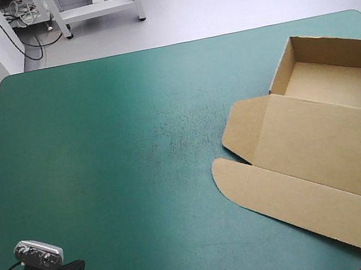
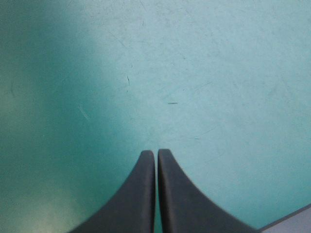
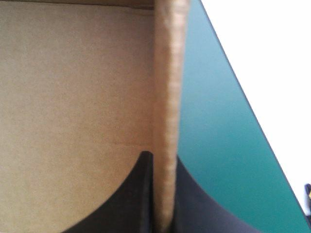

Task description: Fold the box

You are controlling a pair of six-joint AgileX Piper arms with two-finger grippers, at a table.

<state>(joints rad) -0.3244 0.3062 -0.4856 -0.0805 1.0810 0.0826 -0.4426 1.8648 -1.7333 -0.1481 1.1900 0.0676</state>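
My right gripper (image 3: 164, 159) pinches a raised wall of the box (image 1: 328, 145), far right; my left gripper (image 2: 156, 154) rests closed, near left.

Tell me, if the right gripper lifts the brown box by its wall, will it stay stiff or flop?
The box looks like thin board, so probably light. Its raised walls stand by themselves, and the wall in the right gripper looks straight, so fairly stiff. The flat lid would likely sag at its crease when lifted.
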